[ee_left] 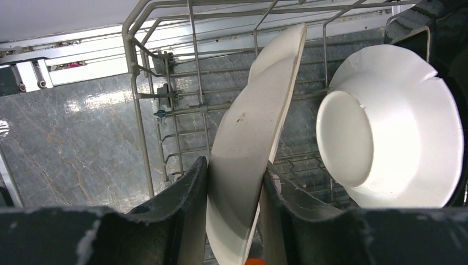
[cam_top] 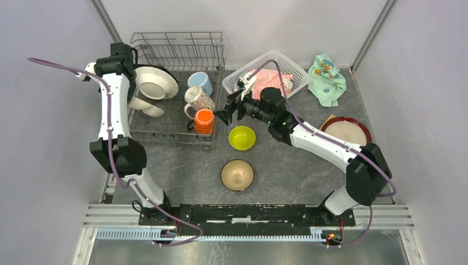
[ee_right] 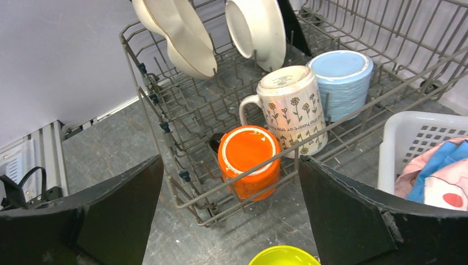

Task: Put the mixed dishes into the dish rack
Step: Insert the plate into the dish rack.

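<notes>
While your left jaws are gripping the cream plate point(ee_left: 243, 149) in the dish rack point(cam_top: 176, 41), three mugs point(cam_top: 198, 99) and a white bowl point(ee_left: 403, 121) are standing inside. Your right jaws are hanging open near the lime-green bowl point(cam_top: 242, 137).

Dish rack's point(cam_top: 165, 130) left end being occupied by cream plate point(ee_left: 243, 154) and white bowl point(ee_left: 408, 127) on edge, right side being filled by orange mug point(cam_top: 203, 121), patterned mug point(cam_top: 198, 99), blue mug point(cam_top: 200, 81), back rows being left open, table point(cam_top: 182, 165) to the right being narrowed by green bowl point(cam_top: 242, 138).
</notes>
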Motion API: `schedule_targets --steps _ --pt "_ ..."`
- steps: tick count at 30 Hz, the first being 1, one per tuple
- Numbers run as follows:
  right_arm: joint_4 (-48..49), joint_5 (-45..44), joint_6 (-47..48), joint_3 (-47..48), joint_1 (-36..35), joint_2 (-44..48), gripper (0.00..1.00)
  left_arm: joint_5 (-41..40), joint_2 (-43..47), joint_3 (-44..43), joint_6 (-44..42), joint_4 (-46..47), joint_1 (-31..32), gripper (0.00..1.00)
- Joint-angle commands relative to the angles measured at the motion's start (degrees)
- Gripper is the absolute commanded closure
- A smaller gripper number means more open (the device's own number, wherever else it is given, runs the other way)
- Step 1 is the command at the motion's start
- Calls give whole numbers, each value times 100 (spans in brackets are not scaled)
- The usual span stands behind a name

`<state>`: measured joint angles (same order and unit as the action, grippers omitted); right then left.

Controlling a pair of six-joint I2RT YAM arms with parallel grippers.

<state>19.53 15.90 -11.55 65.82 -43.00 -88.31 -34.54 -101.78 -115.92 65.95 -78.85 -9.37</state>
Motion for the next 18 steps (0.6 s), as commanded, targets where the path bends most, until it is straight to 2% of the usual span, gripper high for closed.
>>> schedule_targets --steps 1,10,15,18 --pt "46 -198 291 411 -1 13 2 298 -352 -441 354 834 17 98" --pt "-53 -380 492 575 -7 -85 2 294 -693 -1448 588 538 -117 98" --pt "-23 -390 434 625 -3 -189 2 602 -427 -1516 603 520 -128 98" --pt "-413 -1081 -124 790 -5 -415 2 727 -260 -1477 655 511 -132 98"
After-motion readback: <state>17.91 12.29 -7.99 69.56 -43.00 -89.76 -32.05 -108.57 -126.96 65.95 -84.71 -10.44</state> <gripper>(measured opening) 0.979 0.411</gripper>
